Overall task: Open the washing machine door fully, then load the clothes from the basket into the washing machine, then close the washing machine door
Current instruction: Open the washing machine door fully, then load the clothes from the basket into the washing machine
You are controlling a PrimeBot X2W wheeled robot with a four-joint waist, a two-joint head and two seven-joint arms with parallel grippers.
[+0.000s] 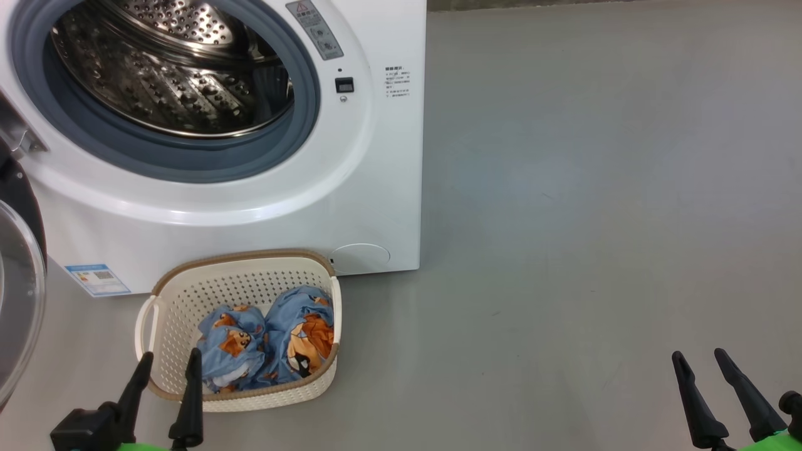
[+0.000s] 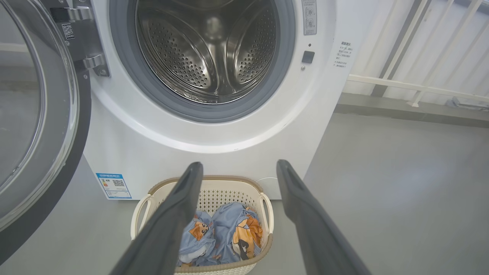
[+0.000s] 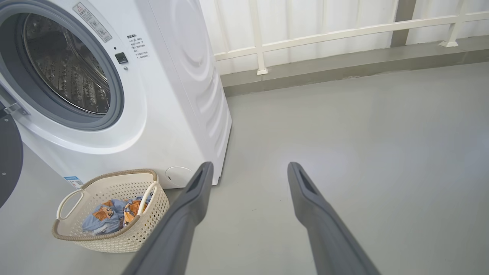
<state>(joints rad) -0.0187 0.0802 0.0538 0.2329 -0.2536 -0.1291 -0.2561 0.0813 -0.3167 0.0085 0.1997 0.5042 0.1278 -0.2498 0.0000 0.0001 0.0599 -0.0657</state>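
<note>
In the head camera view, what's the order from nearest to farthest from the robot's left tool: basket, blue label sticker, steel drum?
1. basket, directly ahead of the left tool.
2. blue label sticker, low on the washing machine.
3. steel drum, higher, inside it.

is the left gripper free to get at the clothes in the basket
Probably yes: the left gripper hangs open by the near rim of the basket, and the clothes lie uncovered inside with nothing between.
</note>
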